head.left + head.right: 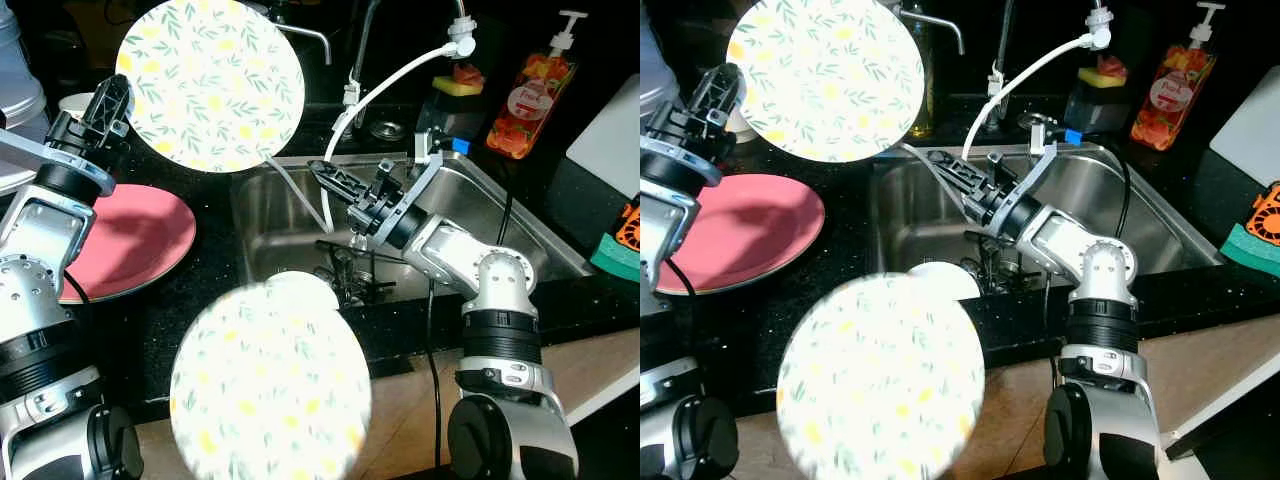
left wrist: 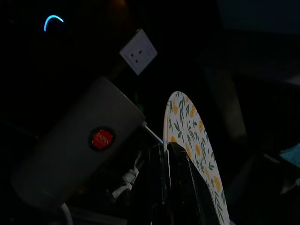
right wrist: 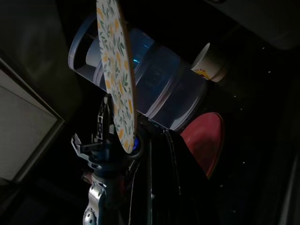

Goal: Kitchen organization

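Observation:
My left gripper (image 1: pixel 118 92) is raised above the counter, shut on the rim of a floral plate (image 1: pixel 210 85) that stands nearly upright; the left wrist view has the plate's edge (image 2: pixel 197 150) between the black fingers (image 2: pixel 161 178). A second floral plate (image 1: pixel 270 385) appears blurred low in front, over the counter's front edge; I cannot tell what supports it. A pink plate (image 1: pixel 130 240) lies flat on the black counter at the left. My right gripper (image 1: pixel 322 170) reaches over the steel sink (image 1: pixel 265 225), pointing left, fingers together with nothing in them.
Behind the sink stand a faucet (image 1: pixel 365 50) with a white hose (image 1: pixel 400 75), a sponge holder (image 1: pixel 458 85) and a soap bottle (image 1: pixel 530 95). A white board (image 1: pixel 610 130) and green sponge (image 1: pixel 615 255) are at the right. Dark utensils (image 1: pixel 350 270) lie in the sink.

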{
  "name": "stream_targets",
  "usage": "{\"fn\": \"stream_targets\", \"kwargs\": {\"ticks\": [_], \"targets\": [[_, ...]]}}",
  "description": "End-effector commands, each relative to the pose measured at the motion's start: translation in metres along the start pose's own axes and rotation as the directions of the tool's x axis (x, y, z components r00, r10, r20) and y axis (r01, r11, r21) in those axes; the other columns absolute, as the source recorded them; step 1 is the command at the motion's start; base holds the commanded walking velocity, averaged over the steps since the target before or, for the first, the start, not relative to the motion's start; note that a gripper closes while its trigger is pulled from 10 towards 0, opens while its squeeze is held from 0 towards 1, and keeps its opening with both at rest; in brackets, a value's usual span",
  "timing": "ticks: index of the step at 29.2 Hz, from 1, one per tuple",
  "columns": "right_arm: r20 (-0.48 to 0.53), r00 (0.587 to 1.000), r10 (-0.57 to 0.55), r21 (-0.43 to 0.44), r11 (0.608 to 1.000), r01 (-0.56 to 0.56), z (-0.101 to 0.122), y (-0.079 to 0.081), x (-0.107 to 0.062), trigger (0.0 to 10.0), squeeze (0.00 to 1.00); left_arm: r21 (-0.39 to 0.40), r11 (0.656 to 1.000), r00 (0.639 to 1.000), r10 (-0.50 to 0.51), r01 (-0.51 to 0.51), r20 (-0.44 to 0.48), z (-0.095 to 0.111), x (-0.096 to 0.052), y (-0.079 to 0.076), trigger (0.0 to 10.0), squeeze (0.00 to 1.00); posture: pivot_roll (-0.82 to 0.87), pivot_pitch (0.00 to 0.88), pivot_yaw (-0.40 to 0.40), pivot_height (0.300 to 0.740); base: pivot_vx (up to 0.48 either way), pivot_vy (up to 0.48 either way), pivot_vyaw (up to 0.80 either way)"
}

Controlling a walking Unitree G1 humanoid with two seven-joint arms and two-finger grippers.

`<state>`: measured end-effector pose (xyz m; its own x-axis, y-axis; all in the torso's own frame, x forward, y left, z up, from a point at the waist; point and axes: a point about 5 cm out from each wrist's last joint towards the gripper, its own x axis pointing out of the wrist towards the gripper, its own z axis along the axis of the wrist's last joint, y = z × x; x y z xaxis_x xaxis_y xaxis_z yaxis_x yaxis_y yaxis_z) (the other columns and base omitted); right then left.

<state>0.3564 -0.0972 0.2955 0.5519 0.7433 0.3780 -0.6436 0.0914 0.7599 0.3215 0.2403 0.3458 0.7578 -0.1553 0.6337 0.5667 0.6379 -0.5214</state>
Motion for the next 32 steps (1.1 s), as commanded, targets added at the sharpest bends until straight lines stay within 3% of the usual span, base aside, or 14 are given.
{"fn": "stream_targets", "kwargs": {"ticks": [1, 2, 3, 4, 5, 6, 13, 16, 17, 19, 24, 25, 27, 32], "targets": [[-0.006, 0.998, -0.059, -0.031, 0.998, 0.058, 0.000, -0.007, -0.004, 0.0, 0.00, 0.016, 1.000, 0.999, -0.009, 0.009, 0.032, 0.007, 0.003, -0.004, 0.0, 0.00, -0.02, 0.107, -0.051, 0.740, 0.000, 0.000, 0.00], [-0.006, 0.998, -0.059, -0.031, 0.998, 0.058, 0.000, -0.007, -0.004, 0.0, 0.00, 0.016, 1.000, 0.999, -0.009, 0.009, 0.032, 0.007, 0.003, -0.004, 0.0, 0.00, -0.02, 0.107, -0.051, 0.740, 0.000, 0.000, 0.00], [-0.004, 0.997, -0.081, -0.036, 0.996, 0.081, 0.000, -0.010, -0.003, 3.7, 0.00, 0.021, 1.000, 1.000, -0.005, 0.005, 0.029, 0.007, 0.003, -0.003, 0.0, 0.00, -0.02, 0.107, -0.051, 0.740, 0.000, 0.000, 0.00], [-0.004, 0.997, -0.081, -0.036, 0.996, 0.081, 0.000, -0.010, -0.003, 3.7, 0.00, 0.021, 1.000, 1.000, -0.005, 0.005, 0.029, 0.007, 0.003, -0.003, 0.0, 0.00, -0.02, 0.107, -0.051, 0.740, 0.000, 0.000, 0.00], [-0.004, 0.995, -0.095, -0.041, 0.995, 0.095, 0.000, -0.012, -0.003, 8.5, 0.00, 0.029, 1.000, 1.000, -0.002, 0.002, 0.023, 0.006, 0.003, -0.003, 0.0, 0.00, -0.02, 0.107, -0.051, 0.740, 0.000, 0.000, 0.00], [-0.004, 0.994, -0.106, -0.043, 0.993, 0.106, 0.000, -0.014, -0.003, 10.0, 0.00, 0.033, 0.999, 1.000, 0.001, -0.002, 0.017, 0.004, 0.004, -0.003, 0.0, 0.00, -0.02, 0.107, -0.051, 0.740, 0.000, 0.000, 0.00], [0.018, 0.989, -0.150, -0.073, 0.986, 0.151, 0.003, -0.018, -0.002, 10.0, 0.00, 0.055, 0.998, 1.000, 0.022, -0.021, -0.018, -0.002, 0.005, -0.001, 0.0, 0.00, -0.02, 0.106, -0.050, 0.740, 0.000, 0.000, 0.00], [0.100, 0.950, -0.294, -0.243, 0.919, 0.310, 0.013, -0.028, -0.006, 10.0, 0.00, 0.208, 0.974, 0.986, 0.112, -0.085, -0.122, -0.015, 0.007, 0.005, 0.0, 0.00, -0.02, 0.106, -0.051, 0.740, 0.000, 0.000, 0.00], [0.158, 0.921, -0.355, -0.359, 0.849, 0.388, 0.019, -0.032, -0.008, 10.0, 0.00, 0.307, 0.948, 0.971, 0.150, -0.088, -0.187, -0.026, 0.006, 0.006, 0.0, 0.00, -0.02, 0.106, -0.052, 0.740, 0.000, 0.000, 0.00], [0.197, 0.903, -0.381, -0.432, 0.793, 0.429, 0.024, -0.033, -0.010, 10.0, 0.00, 0.368, 0.926, 0.959, 0.173, -0.081, -0.226, -0.033, 0.005, 0.007, 0.0, 0.00, -0.02, 0.106, -0.052, 0.740, 0.000, 0.000, 0.00], [0.434, 0.788, -0.436, -0.662, 0.438, 0.608, 0.047, -0.034, -0.022, 10.0, 0.00, 0.436, 0.899, 0.944, 0.175, -0.037, -0.281, -0.058, 0.010, -0.001, 0.0, 0.00, -0.02, 0.104, -0.048, 0.740, 0.000, 0.000, 0.00], [0.434, 0.788, -0.436, -0.662, 0.438, 0.608, 0.047, -0.034, -0.022, 10.0, 0.00, 0.436, 0.899, 0.944, 0.175, -0.037, -0.281, -0.058, 0.010, -0.001, 0.0, 0.00, -0.02, 0.104, -0.048, 0.740, 0.000, 0.000, 0.00], [0.512, 0.747, -0.424, -0.667, 0.352, 0.657, 0.055, -0.033, -0.028, 10.0, 0.00, 0.428, 0.902, 0.939, 0.191, -0.053, -0.285, -0.064, 0.011, 0.000, 0.0, 0.00, -0.02, 0.104, -0.048, 0.740, 0.000, 0.000, 0.00], [0.578, 0.717, -0.390, -0.649, 0.313, 0.694, 0.062, -0.030, -0.035, 10.0, 0.00, 0.426, 0.902, 0.938, 0.200, -0.064, -0.284, -0.070, 0.010, 0.001, 0.0, 0.00, -0.02, 0.096, -0.043, 0.740, 0.000, 0.000, 0.00]]}}
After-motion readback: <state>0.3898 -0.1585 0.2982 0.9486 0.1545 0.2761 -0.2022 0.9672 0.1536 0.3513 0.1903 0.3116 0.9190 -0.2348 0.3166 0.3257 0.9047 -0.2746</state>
